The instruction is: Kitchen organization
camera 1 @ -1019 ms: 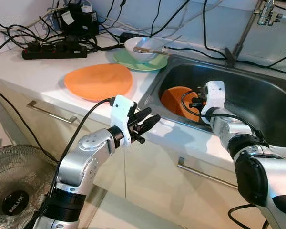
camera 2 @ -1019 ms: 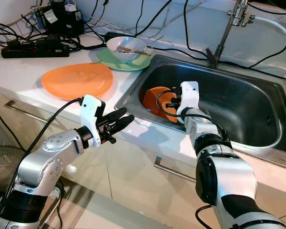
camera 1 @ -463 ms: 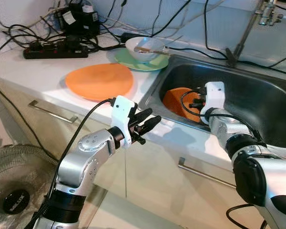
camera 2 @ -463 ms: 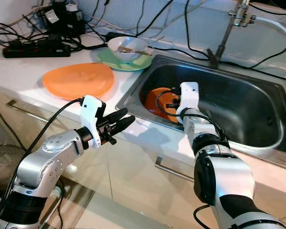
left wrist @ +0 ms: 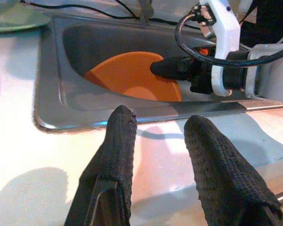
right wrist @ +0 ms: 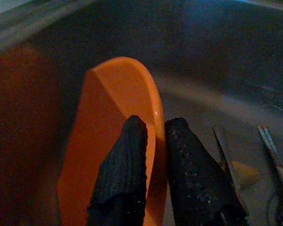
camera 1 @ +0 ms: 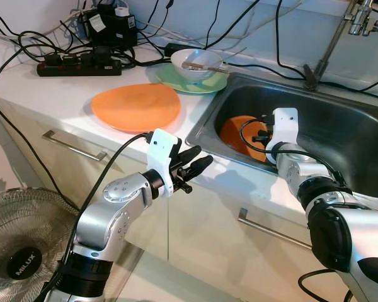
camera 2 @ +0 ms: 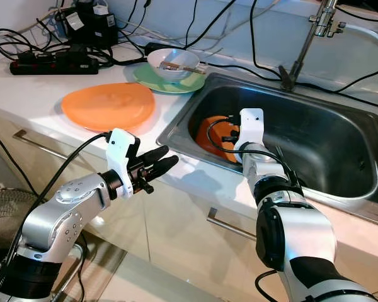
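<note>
An orange plate (camera 1: 236, 133) stands on edge in the steel sink (camera 1: 340, 126), leaning on its left wall. My right gripper (camera 1: 259, 135) reaches down into the sink and is shut on this plate's rim (right wrist: 108, 122), one black finger on each face. My left gripper (camera 1: 198, 162) hovers open just above the counter's front edge, left of the sink, with nothing between its fingers (left wrist: 122, 136). A second, larger orange plate (camera 1: 135, 107) lies flat on the white counter.
A white bowl (camera 1: 195, 63) holding a utensil sits on a green plate (camera 1: 176, 78) behind the sink's left corner. A power strip (camera 1: 79, 65) and cables crowd the counter's back. Cutlery (right wrist: 273, 150) lies on the sink bottom. A faucet (camera 1: 331, 38) rises behind; a fan (camera 1: 19, 251) stands on the floor.
The camera has shifted slightly. Both grippers hold the same places relative to the sink and counter.
</note>
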Tool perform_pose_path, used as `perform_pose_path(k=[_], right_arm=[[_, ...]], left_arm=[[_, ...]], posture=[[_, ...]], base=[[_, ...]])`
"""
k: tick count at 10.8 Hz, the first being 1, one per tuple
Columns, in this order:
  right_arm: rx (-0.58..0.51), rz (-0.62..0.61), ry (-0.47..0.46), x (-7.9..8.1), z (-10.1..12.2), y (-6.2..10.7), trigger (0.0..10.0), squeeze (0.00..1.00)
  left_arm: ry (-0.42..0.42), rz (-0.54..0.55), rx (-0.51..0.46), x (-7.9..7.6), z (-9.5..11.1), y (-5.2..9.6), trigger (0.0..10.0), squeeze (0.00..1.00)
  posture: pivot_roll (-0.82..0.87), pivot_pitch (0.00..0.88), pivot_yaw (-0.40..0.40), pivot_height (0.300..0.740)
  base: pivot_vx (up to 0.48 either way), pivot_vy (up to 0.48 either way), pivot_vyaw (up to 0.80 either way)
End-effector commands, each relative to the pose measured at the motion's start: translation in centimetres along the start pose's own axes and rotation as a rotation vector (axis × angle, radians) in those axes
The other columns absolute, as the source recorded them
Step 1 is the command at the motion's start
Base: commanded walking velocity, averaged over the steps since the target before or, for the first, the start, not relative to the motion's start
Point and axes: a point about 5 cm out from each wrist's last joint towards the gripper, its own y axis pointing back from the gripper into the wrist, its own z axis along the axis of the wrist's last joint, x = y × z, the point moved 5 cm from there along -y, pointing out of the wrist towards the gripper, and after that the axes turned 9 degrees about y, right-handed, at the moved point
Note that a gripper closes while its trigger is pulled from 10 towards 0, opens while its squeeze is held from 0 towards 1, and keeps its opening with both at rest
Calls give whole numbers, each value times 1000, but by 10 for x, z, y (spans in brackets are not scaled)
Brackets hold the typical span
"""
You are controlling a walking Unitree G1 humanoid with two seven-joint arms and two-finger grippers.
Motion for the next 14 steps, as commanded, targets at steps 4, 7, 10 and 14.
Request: perform_pose_path(k=[4,7,10,14], right_arm=[[20,-12,15,-3,-6,1,10000,0],[20,-13,12,-4,-6,1,10000,906],[17,-34,19,-7,-6,1,10000,0],[-40,-127,74,-24,12,2,10000,0]], left_arm=[[-16,-11,7,-4,1,1,10000,0],[-17,-13,9,-4,1,1,10000,0],[-18,-15,13,-4,0,1,10000,0],[-18,-16,17,-4,-1,0,10000,0]], posture=[[296,35,-76,725],[297,33,-76,725],[297,33,-74,725],[294,31,-73,725]], base=[[0,0,0],[0,0,0],[0,0,0],[0,0,0]])
